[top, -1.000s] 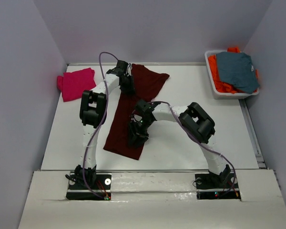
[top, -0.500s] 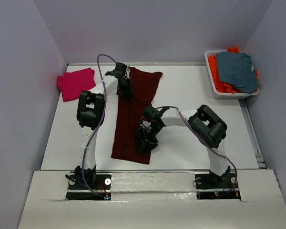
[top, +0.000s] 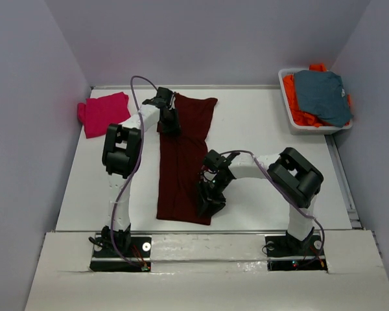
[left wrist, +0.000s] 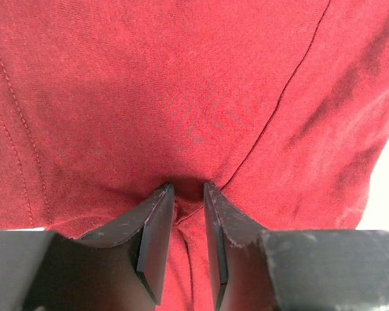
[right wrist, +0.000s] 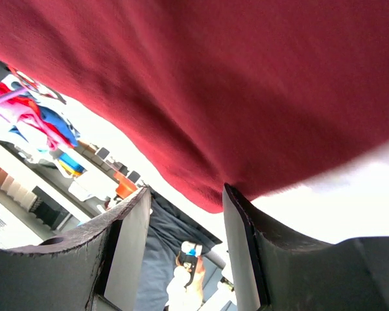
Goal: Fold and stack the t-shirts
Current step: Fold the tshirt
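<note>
The dark maroon t-shirt (top: 180, 162) lies as a long narrow strip down the middle of the table. My left gripper (top: 169, 121) sits at its far left corner. In the left wrist view the gripper (left wrist: 188, 188) is part open, its fingertips apart on the maroon cloth (left wrist: 194, 84). My right gripper (top: 208, 205) is at the strip's near right corner. In the right wrist view it (right wrist: 185, 191) stands open, with the shirt's hem (right wrist: 246, 78) resting at its fingertips and nothing between the pads. A folded magenta-pink t-shirt (top: 104, 111) lies at the far left.
A white bin (top: 319, 129) at the far right holds a grey-blue garment (top: 323, 94) on top of orange ones (top: 297, 109). Grey walls enclose the table on three sides. The near table edge runs just below the maroon strip.
The maroon shirt's near end has swung right and toward the near edge, along with my right gripper. Its far right flap has drawn in, so the strip lies straighter. My left gripper barely moved.
</note>
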Controlling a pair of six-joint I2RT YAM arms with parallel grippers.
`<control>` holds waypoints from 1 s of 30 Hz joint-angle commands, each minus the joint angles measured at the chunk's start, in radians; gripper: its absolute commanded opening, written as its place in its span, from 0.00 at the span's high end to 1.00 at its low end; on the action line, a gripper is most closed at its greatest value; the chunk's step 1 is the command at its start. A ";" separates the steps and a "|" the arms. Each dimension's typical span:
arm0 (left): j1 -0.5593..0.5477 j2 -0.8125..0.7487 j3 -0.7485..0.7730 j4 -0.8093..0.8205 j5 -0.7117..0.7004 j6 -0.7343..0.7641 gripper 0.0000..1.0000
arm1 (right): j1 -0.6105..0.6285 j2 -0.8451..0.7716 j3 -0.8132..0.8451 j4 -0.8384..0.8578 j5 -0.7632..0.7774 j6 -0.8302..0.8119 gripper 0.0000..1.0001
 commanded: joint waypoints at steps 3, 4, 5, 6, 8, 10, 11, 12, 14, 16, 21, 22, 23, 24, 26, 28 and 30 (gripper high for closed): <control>-0.012 0.042 0.060 -0.082 -0.071 0.001 0.62 | 0.015 -0.032 -0.037 -0.072 0.085 -0.002 0.45; -0.012 0.055 0.085 -0.094 -0.074 0.001 0.62 | 0.015 -0.032 -0.037 -0.077 0.085 -0.002 0.45; -0.012 0.084 0.132 -0.114 -0.076 0.007 0.62 | 0.015 -0.035 -0.030 -0.081 0.087 -0.003 0.45; -0.012 0.099 0.160 -0.126 -0.079 0.010 0.61 | 0.015 -0.037 -0.030 -0.083 0.088 -0.003 0.45; -0.012 0.142 0.230 -0.156 -0.079 0.013 0.61 | 0.015 -0.044 -0.037 -0.084 0.090 -0.002 0.45; -0.012 0.164 0.260 -0.163 -0.070 0.013 0.61 | 0.015 -0.049 -0.047 -0.081 0.093 0.003 0.45; -0.012 0.179 0.276 -0.163 -0.067 0.012 0.60 | 0.015 -0.051 -0.048 -0.080 0.093 0.003 0.45; -0.012 0.184 0.278 -0.160 -0.064 0.006 0.59 | 0.015 -0.051 -0.056 -0.077 0.093 0.006 0.45; -0.012 0.191 0.280 -0.154 -0.054 0.001 0.59 | 0.015 -0.052 -0.059 -0.070 0.092 0.009 0.45; -0.012 0.191 0.274 -0.151 -0.047 0.004 0.57 | 0.015 -0.060 -0.060 -0.066 0.096 0.012 0.45; -0.012 0.099 0.168 -0.055 -0.048 0.025 0.43 | 0.015 -0.072 -0.041 -0.049 0.118 0.007 0.44; -0.012 0.095 0.165 -0.050 -0.047 0.041 0.42 | 0.015 -0.071 -0.037 -0.052 0.122 0.006 0.44; -0.012 0.105 0.187 -0.059 -0.044 0.045 0.41 | 0.015 -0.065 -0.033 -0.054 0.122 0.001 0.44; -0.012 0.121 0.212 -0.074 -0.041 0.052 0.41 | 0.015 -0.060 -0.028 -0.054 0.122 0.001 0.44; -0.012 0.163 0.278 -0.117 -0.021 0.058 0.41 | 0.015 -0.051 -0.022 -0.052 0.122 0.001 0.44; -0.012 0.210 0.352 -0.151 -0.005 0.059 0.42 | 0.015 -0.049 -0.019 -0.049 0.119 0.001 0.44; -0.012 0.230 0.372 -0.147 0.005 0.055 0.42 | 0.015 -0.054 -0.014 -0.046 0.124 0.004 0.44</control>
